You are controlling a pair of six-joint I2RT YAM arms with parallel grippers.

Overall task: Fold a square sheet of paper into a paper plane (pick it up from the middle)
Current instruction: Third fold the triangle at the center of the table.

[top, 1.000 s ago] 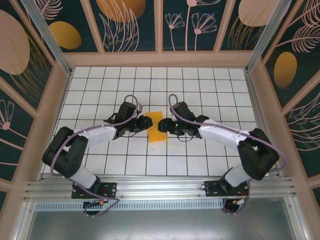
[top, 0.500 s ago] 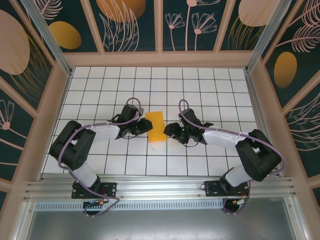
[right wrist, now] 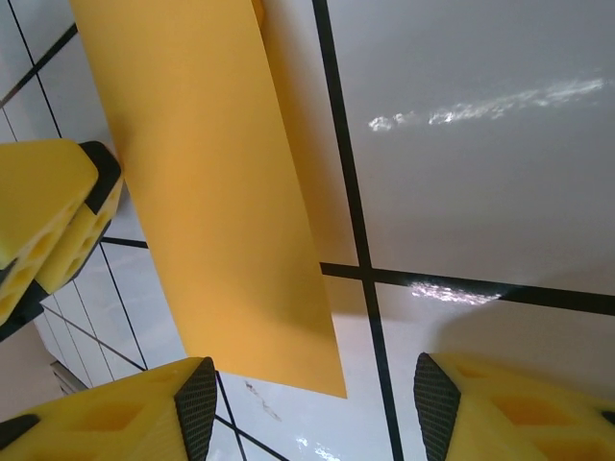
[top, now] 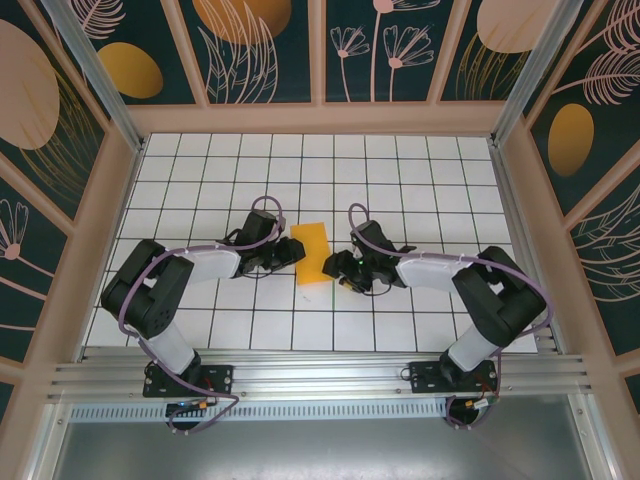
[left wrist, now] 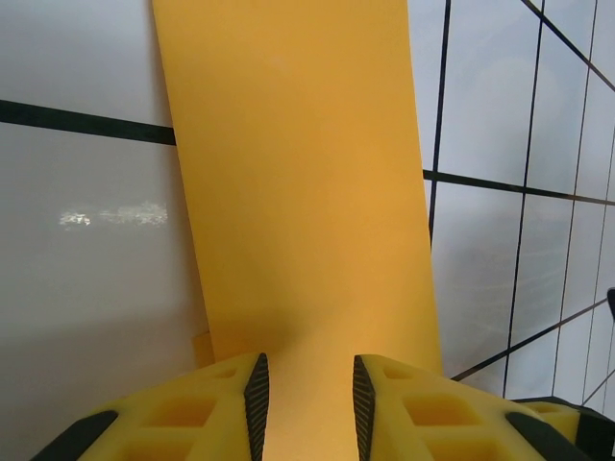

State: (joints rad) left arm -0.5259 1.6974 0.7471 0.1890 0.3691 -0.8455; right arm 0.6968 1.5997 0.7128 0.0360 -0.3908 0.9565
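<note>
The square sheet of paper (top: 312,252) lies folded into a narrow orange-yellow rectangle on the white grid table, tilted slightly. A paper plane is out of view. My left gripper (top: 292,250) sits low at the sheet's left long edge. In the left wrist view the sheet (left wrist: 298,192) runs under and between its fingers, and the left gripper (left wrist: 309,408) stands a little open with a narrow gap between the pads. My right gripper (top: 336,268) is at the sheet's lower right edge. In the right wrist view the right gripper (right wrist: 312,403) stands partly open, and the sheet's (right wrist: 211,192) near corner reaches in between its fingers.
Wooden walls with dark floral panels (top: 320,50) fence the table on three sides. An aluminium rail (top: 320,375) carries both arm bases at the near edge. The left gripper's yellow fingers (right wrist: 48,221) show beyond the sheet in the right wrist view.
My right gripper has moved nearer, to the sheet's lower right edge. The left gripper has stayed at the sheet's left edge, and its arm has drawn in.
</note>
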